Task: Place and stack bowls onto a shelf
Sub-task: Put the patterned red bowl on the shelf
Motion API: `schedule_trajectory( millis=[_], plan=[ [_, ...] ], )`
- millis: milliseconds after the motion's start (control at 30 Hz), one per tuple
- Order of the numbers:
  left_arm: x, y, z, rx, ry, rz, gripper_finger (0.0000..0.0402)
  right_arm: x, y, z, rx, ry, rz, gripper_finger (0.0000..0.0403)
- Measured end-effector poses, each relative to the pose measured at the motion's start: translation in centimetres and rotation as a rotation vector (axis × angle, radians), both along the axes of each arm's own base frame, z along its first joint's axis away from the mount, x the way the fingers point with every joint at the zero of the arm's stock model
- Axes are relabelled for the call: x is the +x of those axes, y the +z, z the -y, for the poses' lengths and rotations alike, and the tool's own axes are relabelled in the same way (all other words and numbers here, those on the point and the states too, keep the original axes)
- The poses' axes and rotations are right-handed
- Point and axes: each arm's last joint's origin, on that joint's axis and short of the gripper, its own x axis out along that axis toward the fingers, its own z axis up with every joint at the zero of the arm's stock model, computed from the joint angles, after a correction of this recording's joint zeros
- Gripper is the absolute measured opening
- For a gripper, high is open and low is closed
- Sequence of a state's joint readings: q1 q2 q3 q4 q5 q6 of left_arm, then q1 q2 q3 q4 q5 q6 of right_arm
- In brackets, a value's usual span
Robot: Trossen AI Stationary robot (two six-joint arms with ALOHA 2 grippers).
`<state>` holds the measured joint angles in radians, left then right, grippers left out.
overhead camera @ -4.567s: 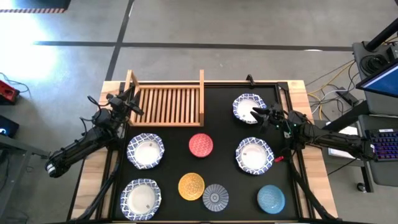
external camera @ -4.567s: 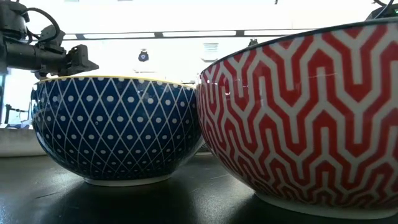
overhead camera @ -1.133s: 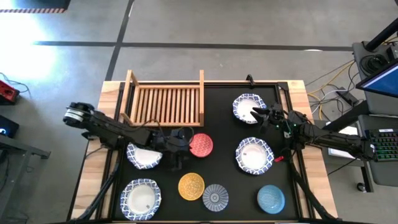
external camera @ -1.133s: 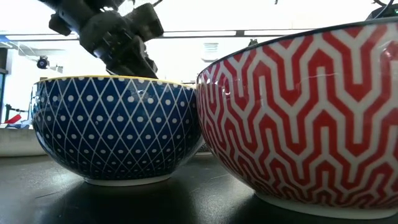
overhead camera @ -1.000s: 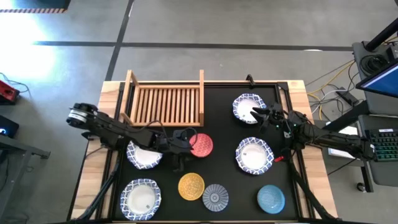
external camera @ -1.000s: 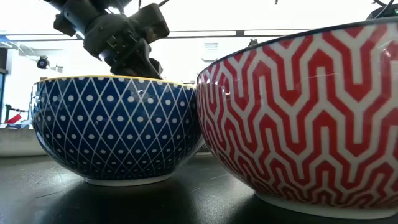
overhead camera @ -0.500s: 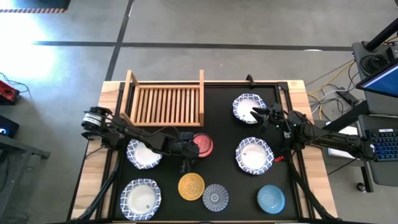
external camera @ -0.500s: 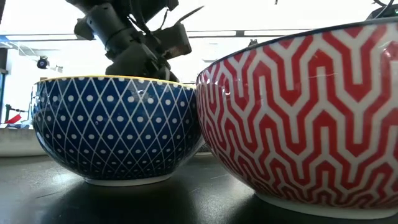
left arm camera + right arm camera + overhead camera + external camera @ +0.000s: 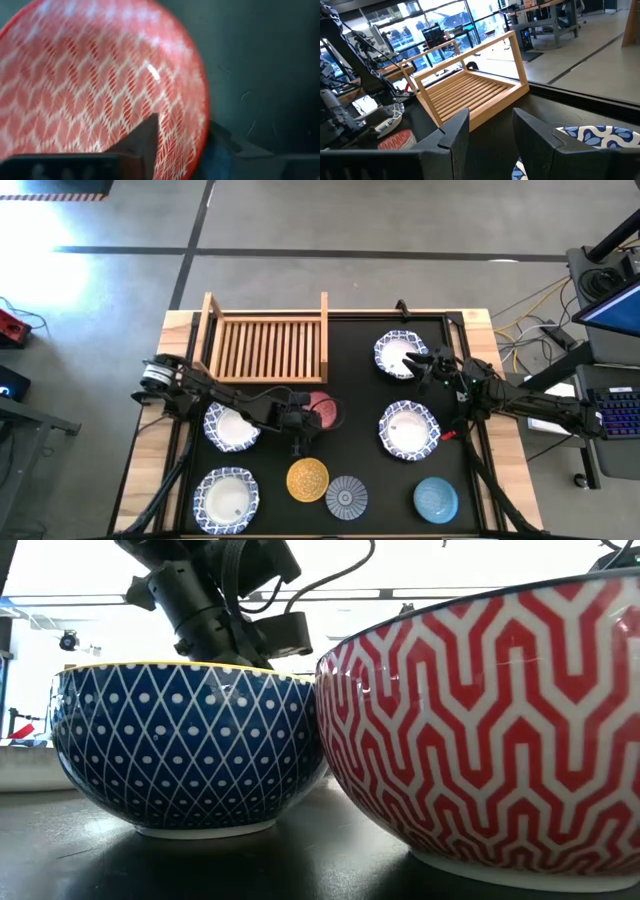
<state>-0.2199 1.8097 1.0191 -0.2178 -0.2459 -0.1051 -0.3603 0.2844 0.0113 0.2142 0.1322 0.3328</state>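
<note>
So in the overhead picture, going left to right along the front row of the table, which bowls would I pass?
White bowl with a blue patterned rim → yellow bowl → grey-blue radial-pattern bowl → light blue bowl.

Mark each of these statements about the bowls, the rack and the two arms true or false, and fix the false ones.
1. The wooden shelf holds two bowls. False: no bowl is in it.
2. The left gripper is at the red bowl, one finger inside its rim. True.
3. The right gripper sits over the light blue bowl. False: it is by a blue-rimmed white bowl.
4. The yellow bowl lies beside the grey-blue patterned bowl. True.
</note>
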Motion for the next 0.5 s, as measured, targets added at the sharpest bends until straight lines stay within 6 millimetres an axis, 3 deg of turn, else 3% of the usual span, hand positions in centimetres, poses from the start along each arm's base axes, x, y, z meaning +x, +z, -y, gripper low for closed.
schedule_trajectory(
  millis=[133, 267, 500],
  plan=[
    [0.0, 0.2, 0.0, 0.005, 0.006, 0.008, 0.0014, 0.0, 0.0, 0.0, 0.0, 0.0, 0.0, 0.0139],
    [0.3, 1.1, 0.0, 0.003, 0.01, -0.023, 0.0018, 0.0, 0.0, 0.0, 0.0, 0.0, 0.0, 0.0139],
    [0.8, 4.7, -0.1, 0.102, 0.052, -0.148, 0.0008, 0.0, 0.0, 0.0, 0.0, 0.0, 0.0, 0.0139]
  ],
)
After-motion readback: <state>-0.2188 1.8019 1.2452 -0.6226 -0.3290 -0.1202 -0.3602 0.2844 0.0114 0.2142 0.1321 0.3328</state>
